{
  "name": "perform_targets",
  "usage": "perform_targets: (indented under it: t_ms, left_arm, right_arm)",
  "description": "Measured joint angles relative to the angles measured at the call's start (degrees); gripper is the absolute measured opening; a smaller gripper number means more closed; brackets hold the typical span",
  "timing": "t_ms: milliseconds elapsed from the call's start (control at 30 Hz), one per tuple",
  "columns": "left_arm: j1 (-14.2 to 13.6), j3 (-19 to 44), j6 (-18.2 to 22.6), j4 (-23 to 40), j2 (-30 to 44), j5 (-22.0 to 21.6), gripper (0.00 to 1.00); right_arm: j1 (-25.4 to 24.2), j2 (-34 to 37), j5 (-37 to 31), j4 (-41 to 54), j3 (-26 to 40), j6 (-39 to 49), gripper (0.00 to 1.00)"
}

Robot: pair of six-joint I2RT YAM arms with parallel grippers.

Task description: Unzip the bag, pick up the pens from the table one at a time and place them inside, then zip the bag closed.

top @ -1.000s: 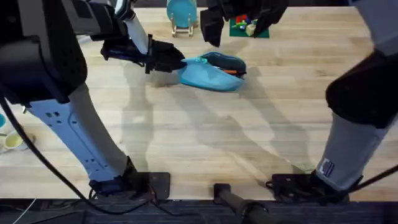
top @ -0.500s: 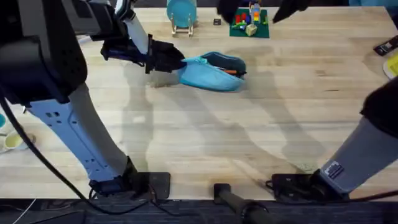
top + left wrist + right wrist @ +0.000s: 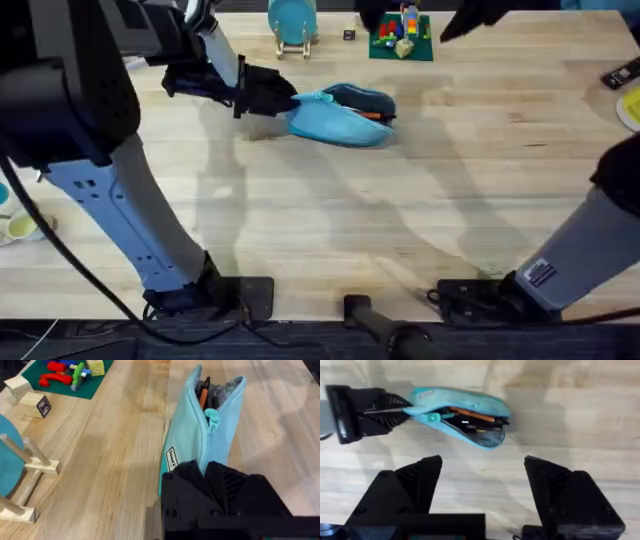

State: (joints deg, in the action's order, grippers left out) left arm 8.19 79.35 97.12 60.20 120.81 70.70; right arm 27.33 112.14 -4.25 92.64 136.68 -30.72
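Observation:
The light blue bag (image 3: 338, 122) lies on the table (image 3: 400, 220) toward the far middle, its zipper open. An orange pen (image 3: 372, 115) with a black tip shows inside the opening, next to the teal pull tab (image 3: 212, 416). My left gripper (image 3: 268, 93) is shut on the bag's left end, and its black fingers (image 3: 220, 485) pinch the fabric. My right gripper (image 3: 482, 482) hangs open well above the bag (image 3: 460, 407) with nothing between its fingers. From there the pen (image 3: 470, 413) shows inside the open mouth.
A teal disc on a wooden stand (image 3: 292, 22) stands behind the bag. A green plate with toy blocks (image 3: 402, 40) and a small wooden cube (image 3: 348, 35) lie at the far edge. A black object (image 3: 620, 73) and a yellow item (image 3: 632, 105) sit at the right edge.
My right gripper has lifted away from the bag and drawn back toward the far edge, and the right arm has swung out to the right. The left gripper and bag have not moved.

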Motion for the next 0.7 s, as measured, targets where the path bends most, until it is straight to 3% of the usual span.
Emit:
perform_targets:
  t_ms: [300, 467, 700]
  left_arm:
    - [0.0, 0.0, 0.0, 0.0, 0.0, 0.0, 0.042]
    - [0.0, 0.0, 0.0, 0.0, 0.0, 0.0, 0.042]
    - [0.0, 0.0, 0.0, 0.0, 0.0, 0.0, 0.042]
  right_arm:
    - [-0.7, -0.7, 1.1, -1.4, -11.1, -1.7, 0.992]
    - [-2.4, -7.6, 3.1, -8.8, -25.1, -1.9, 0.992]
    - [-8.6, -20.8, 16.0, -27.7, -45.8, -0.4, 0.993]
